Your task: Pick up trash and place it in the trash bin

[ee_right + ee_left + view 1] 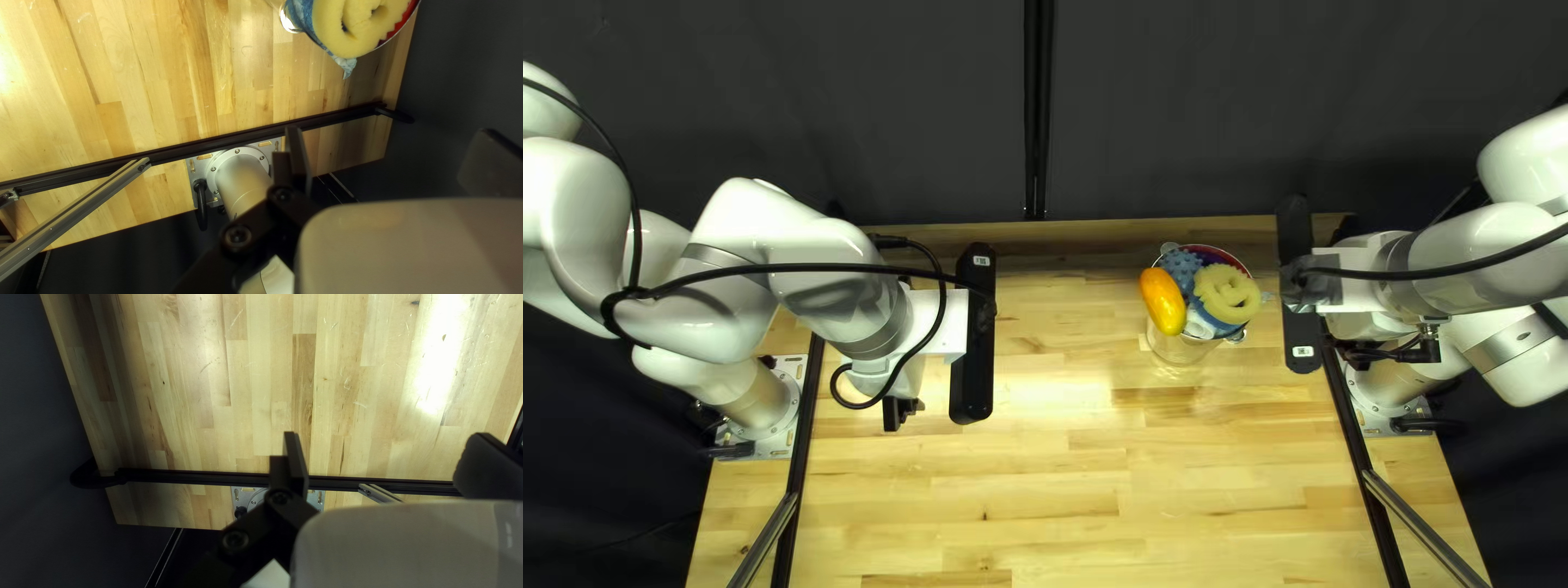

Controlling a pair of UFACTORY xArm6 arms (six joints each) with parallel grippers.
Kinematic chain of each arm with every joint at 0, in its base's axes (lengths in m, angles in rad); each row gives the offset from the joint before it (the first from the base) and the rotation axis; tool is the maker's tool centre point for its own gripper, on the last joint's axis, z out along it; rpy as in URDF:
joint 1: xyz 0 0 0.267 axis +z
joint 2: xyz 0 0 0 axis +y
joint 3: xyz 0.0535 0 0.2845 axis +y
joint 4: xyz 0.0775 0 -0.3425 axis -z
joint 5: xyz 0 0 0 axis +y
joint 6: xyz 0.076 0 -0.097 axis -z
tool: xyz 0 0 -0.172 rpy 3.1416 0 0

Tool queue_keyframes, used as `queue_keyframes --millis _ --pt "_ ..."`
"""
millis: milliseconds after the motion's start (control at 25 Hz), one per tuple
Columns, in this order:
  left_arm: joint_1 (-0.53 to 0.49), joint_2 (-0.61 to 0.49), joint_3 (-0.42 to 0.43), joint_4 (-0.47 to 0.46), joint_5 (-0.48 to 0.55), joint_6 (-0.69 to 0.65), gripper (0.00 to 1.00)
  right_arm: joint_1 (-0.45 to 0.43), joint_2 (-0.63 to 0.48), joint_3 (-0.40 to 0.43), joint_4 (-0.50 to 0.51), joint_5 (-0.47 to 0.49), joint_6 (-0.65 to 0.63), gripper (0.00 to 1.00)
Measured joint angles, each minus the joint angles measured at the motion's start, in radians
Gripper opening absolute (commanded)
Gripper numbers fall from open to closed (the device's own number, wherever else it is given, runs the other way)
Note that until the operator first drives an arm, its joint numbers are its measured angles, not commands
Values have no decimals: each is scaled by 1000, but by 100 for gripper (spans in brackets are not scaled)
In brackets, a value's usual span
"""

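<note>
In the top left view, a see-through bin (1176, 348) stands right of centre, filled to its rim. At its top lie an orange-yellow long object (1163, 302), a blue spiky piece (1183, 268), and a pale yellow curled piece (1227, 294). My left gripper (902, 412) is above the table, well left of the bin; in its wrist view the gripper (389, 457) is open and empty. Right of the bin is my right gripper (1367, 354), partly hidden by its arm. The right wrist view shows that gripper (392, 158) open and empty, with the yellow piece (351, 27) beyond it.
Black rails run along both table sides, the right one (1361, 468) close below my right arm. Slanting metal bars (768, 534) join them near the front. A dark curtain (1176, 98) hangs behind the wooden table (1046, 479).
</note>
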Motion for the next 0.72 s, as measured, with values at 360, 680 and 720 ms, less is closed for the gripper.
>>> queue_keyframes --millis 360,680,720 --pt "0 0 0 0 0 0 100 0 0 0 0 0 0 100" --pt "0 0 0 0 0 0 100 0 0 0 0 0 0 100" --pt "0 0 0 0 0 0 100 0 0 0 0 0 0 100"
